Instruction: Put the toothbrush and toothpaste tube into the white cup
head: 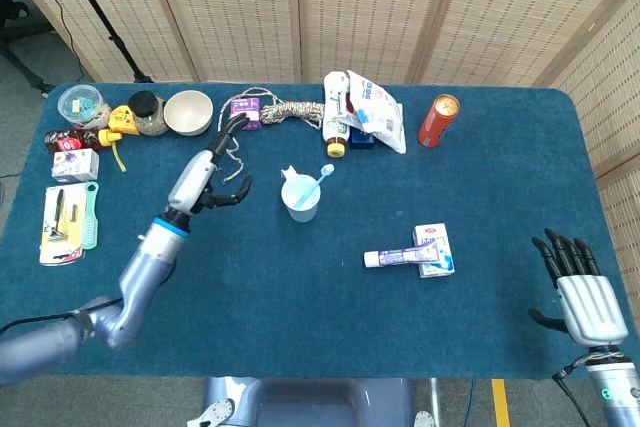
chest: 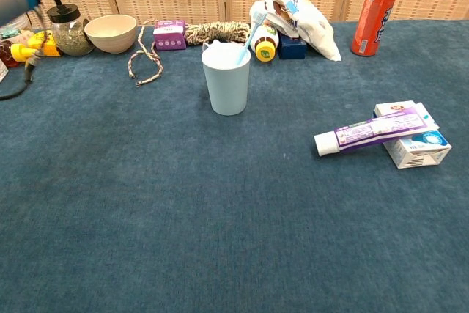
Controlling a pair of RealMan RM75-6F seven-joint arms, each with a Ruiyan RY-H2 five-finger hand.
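Light-blue toothbrush [chest: 246,40] in the white plastic cup [chest: 226,80], leaning right, head poking over the rim.
Purple-and-white toothpaste tube [chest: 370,130] lies well right on the blue bench [chest: 183,218], propped across a small white box [chest: 412,143]. Left hand [head: 205,179] hovers left of the cup, fingers spread, empty; right hand [head: 583,297] open at the bench's near-right corner.

along the far edge of the blue table [head: 300,287]: cream bowl [head: 188,112], dark-lidded jar [chest: 69,31], purple box [chest: 168,34], coiled rope [chest: 217,32] trailing a thin cord [head: 228,159], yellow-capped bottle [chest: 264,42] beside a white pouch [chest: 308,16], orange can [chest: 374,7]. at the left edge: packaged comb [head: 68,222]. under the tube: small white box [chest: 415,144].
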